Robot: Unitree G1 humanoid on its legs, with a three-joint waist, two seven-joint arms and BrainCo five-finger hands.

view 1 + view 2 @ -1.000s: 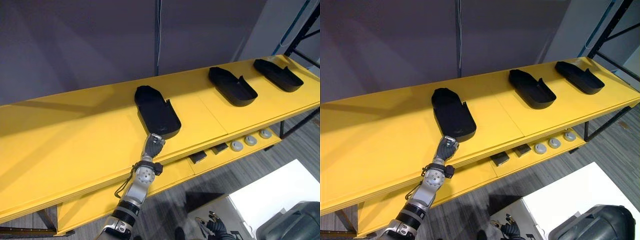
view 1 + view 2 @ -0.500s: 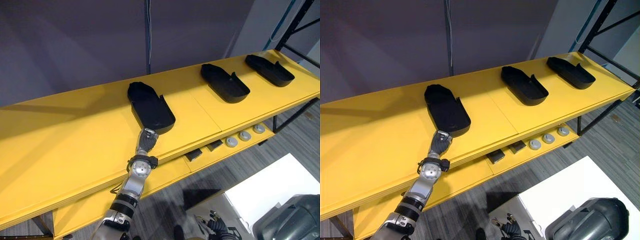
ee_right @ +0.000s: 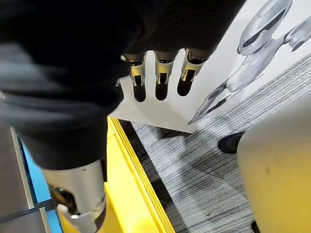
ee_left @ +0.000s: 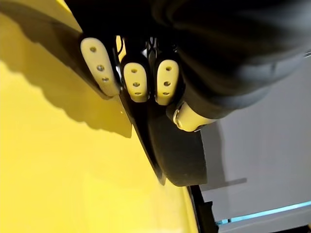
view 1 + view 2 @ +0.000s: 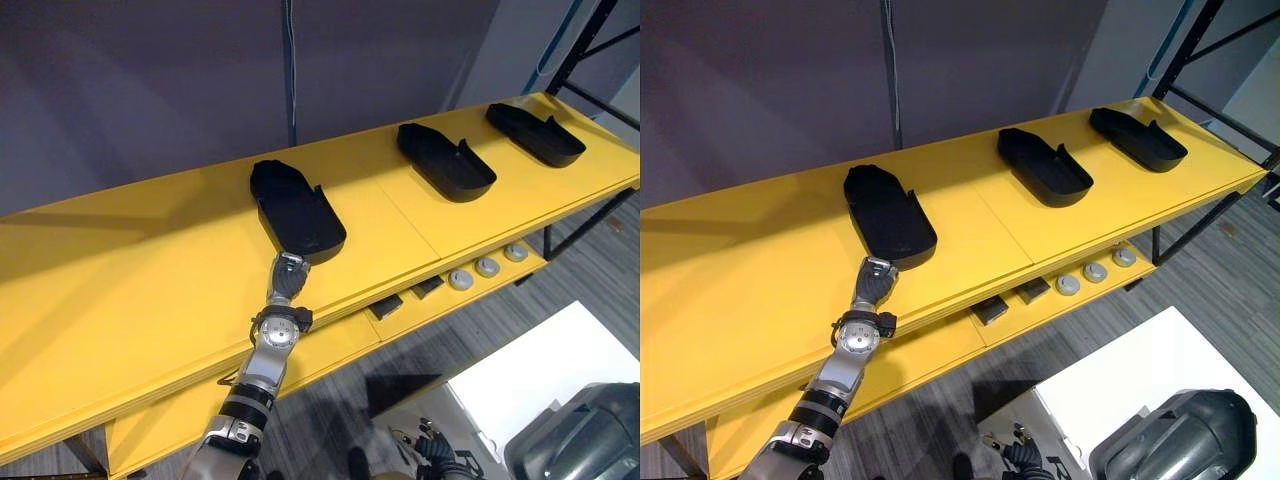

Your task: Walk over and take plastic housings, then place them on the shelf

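Camera had shifted; left hand (image 5: 288, 276) remained at nearest plastic housing (image 5: 296, 210), fingers near-straight, gripping nothing (right hand (image 3: 163, 73) hung slack, empty). Housing lay on shelf (image 5: 120, 290). Hazard: withdrawing fingertips could snag, dragging it off

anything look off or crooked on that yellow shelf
Nothing stands out. The nearest housing, the middle housing and the far housing all lie flat on the yellow shelf, angled alike, none overhanging. The left hand is at the nearest one's near end. No spill or damage shows.
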